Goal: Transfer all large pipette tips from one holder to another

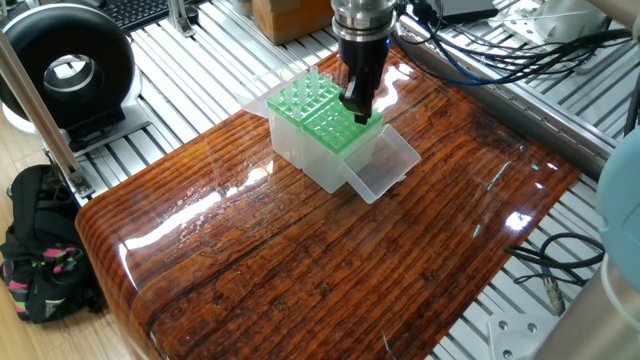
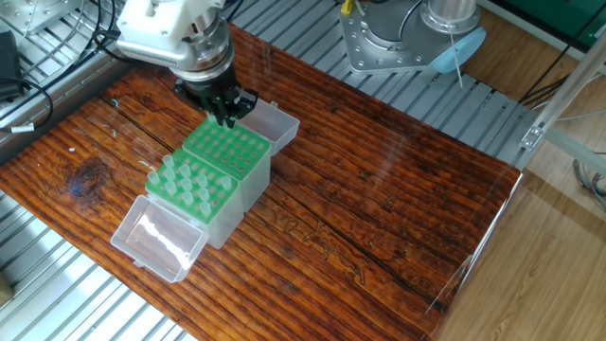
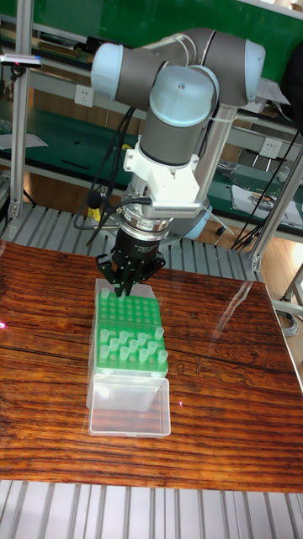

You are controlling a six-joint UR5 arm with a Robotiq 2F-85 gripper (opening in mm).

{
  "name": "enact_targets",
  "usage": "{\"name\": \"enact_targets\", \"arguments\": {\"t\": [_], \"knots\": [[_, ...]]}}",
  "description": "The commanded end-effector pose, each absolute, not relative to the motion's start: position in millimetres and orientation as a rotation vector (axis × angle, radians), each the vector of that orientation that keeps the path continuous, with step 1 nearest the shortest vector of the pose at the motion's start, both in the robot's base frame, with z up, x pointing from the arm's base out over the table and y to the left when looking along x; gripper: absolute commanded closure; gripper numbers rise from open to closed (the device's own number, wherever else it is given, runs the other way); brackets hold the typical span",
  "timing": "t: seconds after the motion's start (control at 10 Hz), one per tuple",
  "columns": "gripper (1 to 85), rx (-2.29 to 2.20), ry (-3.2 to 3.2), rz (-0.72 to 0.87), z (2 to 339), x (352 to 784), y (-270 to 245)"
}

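Green racks sit side by side in the middle of the desk [image 1: 300, 260], and the hand [image 2: 225, 116] hangs point-down over the far rack [image 2: 232, 152], the one whose holes show mostly bare. Its dark fingers [image 3: 126, 282] are drawn close together, with the tips just at or above the rack's back edge. Whether a tip is pinched between them I cannot tell, since the fingers hide the gap in every view. In one fixed view the hand [image 1: 358, 100] covers the rack's corner nearest the steel rails.

Whitish tips [image 2: 185, 185] stand upright in the near rack [image 2: 189, 194], heads up in several rows. In the tall view the same tips [image 3: 130, 345] fill the front half of the green block, while the half under the hand [image 3: 126, 290] looks bare except at its back edge, where a tip shows.

Each rack sits in a clear box, and each box has a clear lid hanging open from its edge: one lid [image 2: 159, 239] in front of the full rack, the other [image 2: 273, 126] just beside the hand, behind the mostly bare rack. The second lid stands close to the fingers but apart from them.

Cables [image 1: 500, 45] trail over the rails beyond the desk, and a black bag [image 1: 40, 250] lies on the floor.
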State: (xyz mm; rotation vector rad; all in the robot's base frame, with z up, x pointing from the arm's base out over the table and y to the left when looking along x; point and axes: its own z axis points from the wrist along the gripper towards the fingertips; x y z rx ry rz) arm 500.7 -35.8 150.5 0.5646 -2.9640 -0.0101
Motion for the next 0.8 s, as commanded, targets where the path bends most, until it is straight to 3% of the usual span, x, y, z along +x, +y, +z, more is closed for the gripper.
{"name": "enact_targets", "arguments": {"t": [0.0, 0.7], "knots": [[68.3, 0.563, -2.969, -0.011, 159, 501, -36], [68.3, 0.551, -2.971, 0.006, 180, 502, -37]]}}
